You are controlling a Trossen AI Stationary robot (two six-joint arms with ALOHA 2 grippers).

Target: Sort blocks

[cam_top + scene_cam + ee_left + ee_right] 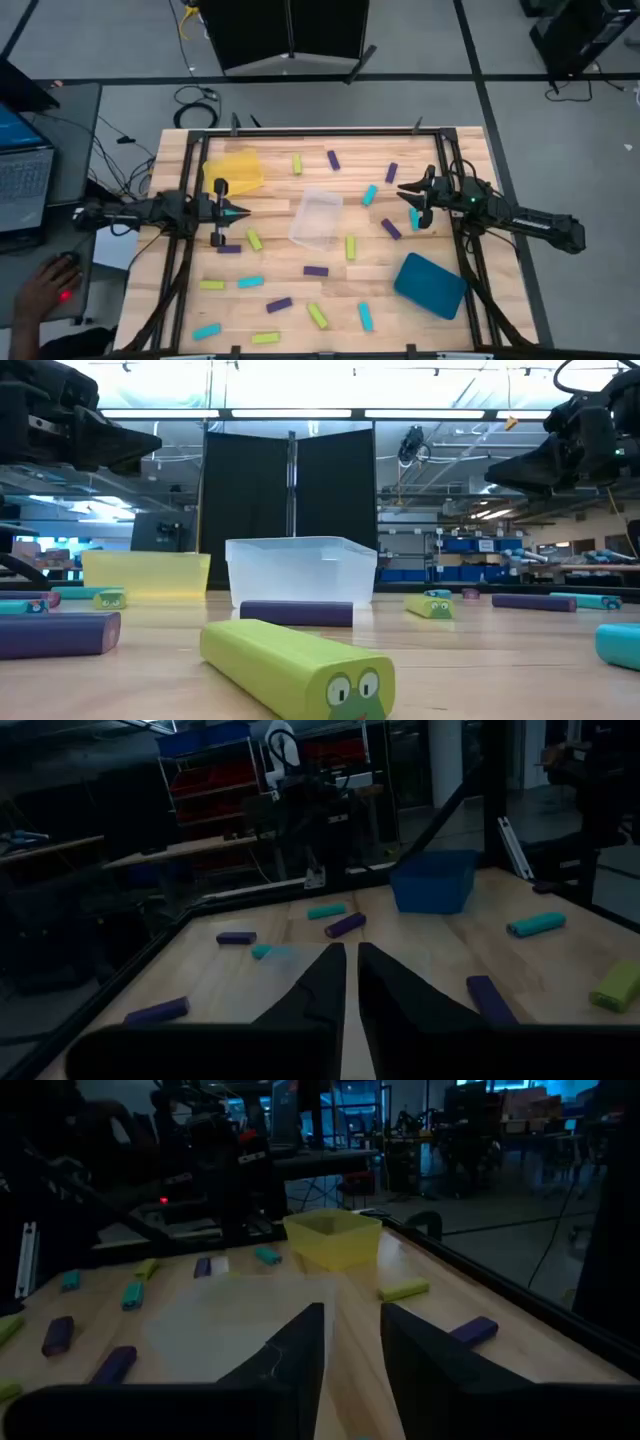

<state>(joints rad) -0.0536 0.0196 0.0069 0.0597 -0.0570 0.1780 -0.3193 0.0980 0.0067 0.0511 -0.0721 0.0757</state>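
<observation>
The blocks [316, 315] are judged light, rigid, smooth bars scattered over the worktop [470, 140], best pinched across their narrow sides; left gripper [244, 212] nearly closed and empty, right gripper [402, 190] slightly parted and empty

In the low view, a cyan block [620, 645] is cut off by the picture's right edge, and a purple block [58, 634] by the left edge. Both arms there are cropped at the top, but their fingers are in sight. From above, a hand [45, 290] on a red-lit mouse is cut by the frame's corner. In the right wrist view, the blocks beyond the fingers [300, 1345] are dim, but their colours are still clear.
</observation>
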